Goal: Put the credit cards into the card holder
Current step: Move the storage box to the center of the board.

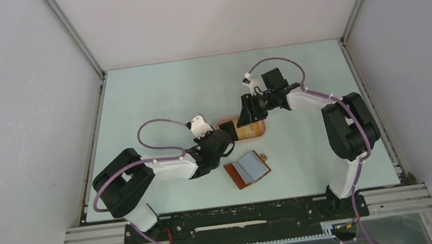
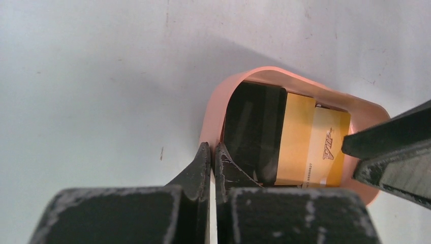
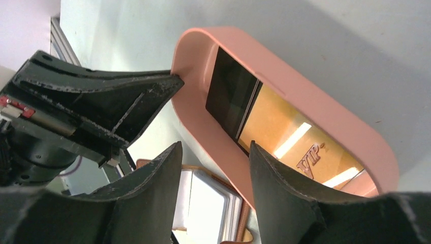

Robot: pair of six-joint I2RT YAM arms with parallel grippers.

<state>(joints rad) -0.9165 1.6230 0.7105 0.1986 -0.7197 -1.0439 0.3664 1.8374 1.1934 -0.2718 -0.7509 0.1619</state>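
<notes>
The cards (image 2: pixel 300 137) lie in the pink tray (image 2: pixel 213 107) mid-frame, holder (image 1: pixel 248 169) open just below, with the left gripper (image 2: pixel 212 150) pinched shut at the rim, likely steadying it, and the right gripper (image 3: pixel 214 147) half open, empty, poised to pick.

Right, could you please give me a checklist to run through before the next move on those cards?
1. Left fingers shut at the end rim of the pink tray; whether they pinch it: cannot tell.
2. Right fingers open, holding nothing: ok.
3. Black card and gold card both in the tray, black partly over gold: ok.
4. Card holder lying open on the table, pockets up: ok.
5. Room between the two sets of fingers at the tray: they are close together, cannot tell.
</notes>
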